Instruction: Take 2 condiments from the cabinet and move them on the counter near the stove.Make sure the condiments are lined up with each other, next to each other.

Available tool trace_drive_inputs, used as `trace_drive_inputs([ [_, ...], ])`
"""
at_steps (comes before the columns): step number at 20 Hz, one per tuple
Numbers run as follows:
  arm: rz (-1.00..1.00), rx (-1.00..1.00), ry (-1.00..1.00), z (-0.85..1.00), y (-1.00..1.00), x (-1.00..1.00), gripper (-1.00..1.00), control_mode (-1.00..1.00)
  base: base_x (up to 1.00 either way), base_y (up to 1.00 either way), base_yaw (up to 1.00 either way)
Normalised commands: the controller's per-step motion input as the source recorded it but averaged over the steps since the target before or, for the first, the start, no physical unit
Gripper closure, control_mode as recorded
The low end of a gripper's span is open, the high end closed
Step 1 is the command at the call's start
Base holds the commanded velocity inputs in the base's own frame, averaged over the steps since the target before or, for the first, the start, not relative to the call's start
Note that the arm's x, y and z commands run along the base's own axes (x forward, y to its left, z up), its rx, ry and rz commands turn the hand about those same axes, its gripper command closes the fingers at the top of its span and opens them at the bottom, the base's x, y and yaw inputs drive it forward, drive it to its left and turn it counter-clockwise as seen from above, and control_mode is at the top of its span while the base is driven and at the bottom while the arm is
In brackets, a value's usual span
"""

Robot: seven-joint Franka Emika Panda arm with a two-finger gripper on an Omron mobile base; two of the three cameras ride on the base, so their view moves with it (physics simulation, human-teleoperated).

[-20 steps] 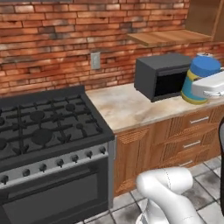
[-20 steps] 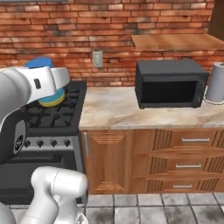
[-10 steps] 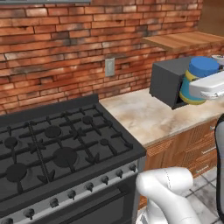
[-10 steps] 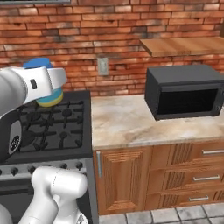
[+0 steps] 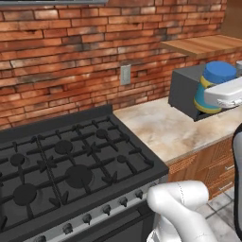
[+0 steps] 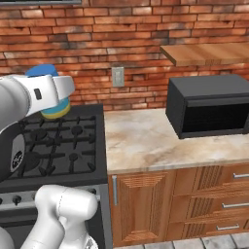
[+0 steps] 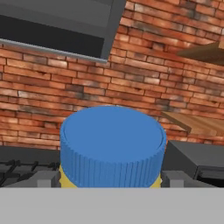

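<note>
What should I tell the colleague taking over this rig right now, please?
Tool: shut on the blue-lidded jar, held in the air.
Counter between the stove and the microwave: no condiment on it.
Done: first condiment is out of the cabinet.
Left: set the jar down on the counter near the stove, then fetch the second condiment and line it up beside the jar.
</note>
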Motion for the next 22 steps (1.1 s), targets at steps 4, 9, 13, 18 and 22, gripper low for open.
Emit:
trace_drive_inputs([
  [4,0.00,0.00,0.00,0.00,0.00,0.00,1.00,1.00,0.18,0.00,0.00],
  [9,0.00,-0.01,0.01,-0.07,0.00,0.12,1.00,-1.00,0.00,0.00,0.00],
  [13,0.01,-0.05,0.04,-0.36,0.00,0.59,1.00,-1.00,0.00,0.00,0.00],
  [18,0.11,-0.01,0.03,-0.52,0.00,0.77,1.00,-1.00,0.00,0.00,0.00],
  [22,0.18,0.00,0.00,-0.48,-0.03,0.62,1.00,-1.00,0.00,0.00,0.00],
])
